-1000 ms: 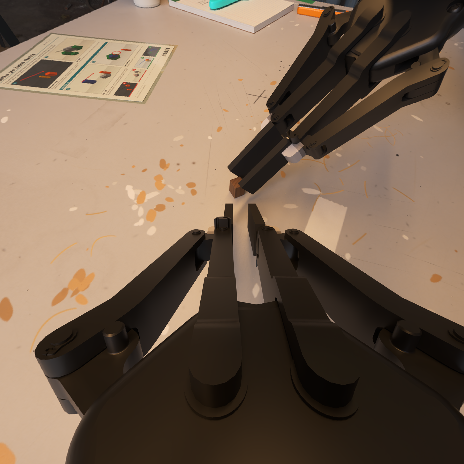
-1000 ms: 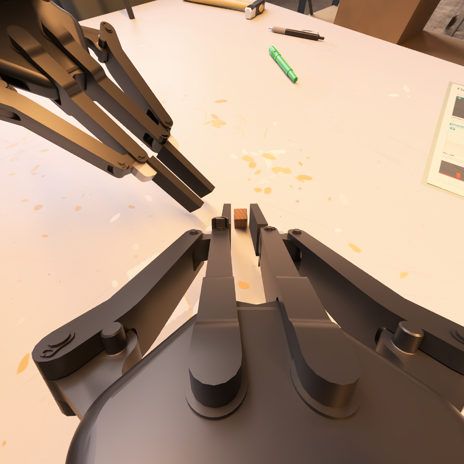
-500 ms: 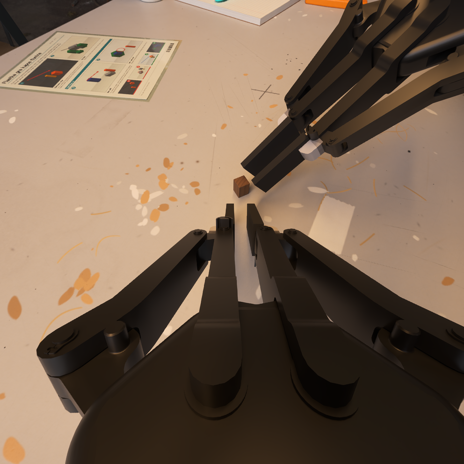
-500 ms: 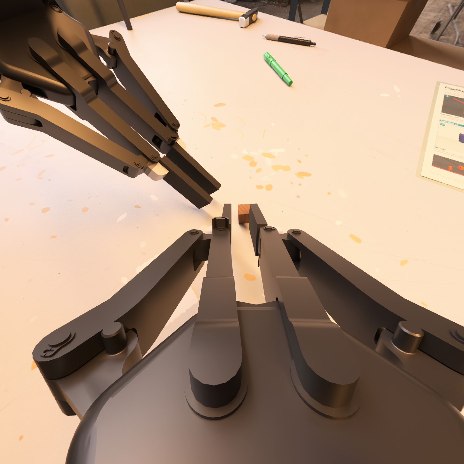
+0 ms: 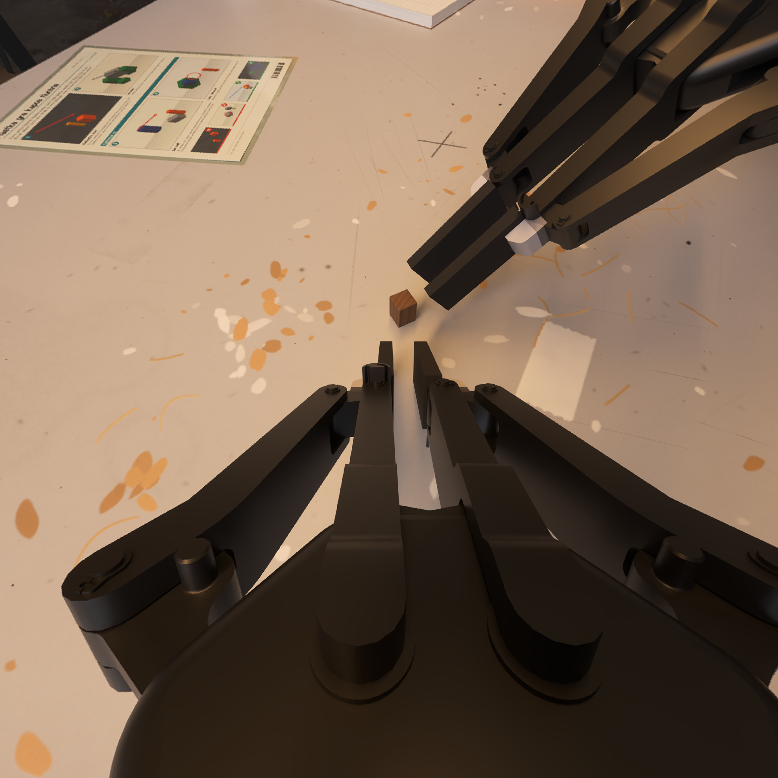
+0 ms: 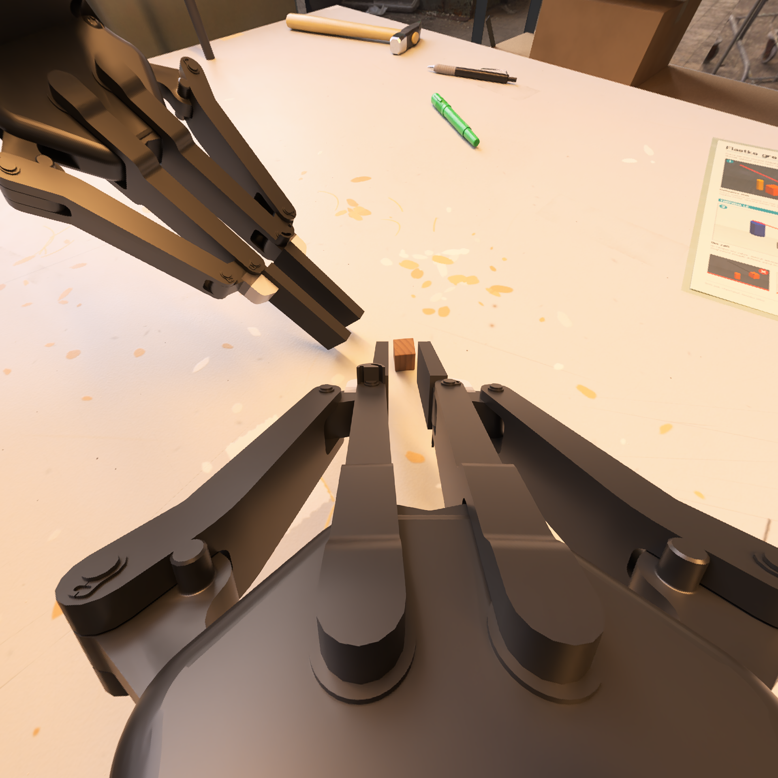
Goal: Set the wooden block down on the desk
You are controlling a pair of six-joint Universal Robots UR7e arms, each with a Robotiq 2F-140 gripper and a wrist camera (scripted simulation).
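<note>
While free on the speckled desk [image 5: 168, 252], small grainy wooden block [image 5: 403, 307] beyond narrowly parted, empty right tool [image 6: 403, 349].

block [image 5: 402, 307] on desk [image 5: 210, 252], btwn left gripper [image 5: 403, 349] & right gripper [image 5: 435, 283]

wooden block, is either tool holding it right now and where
Nothing is held. The wooden block sits on the desk, clear of the right tool; the left tool is empty too.
</note>
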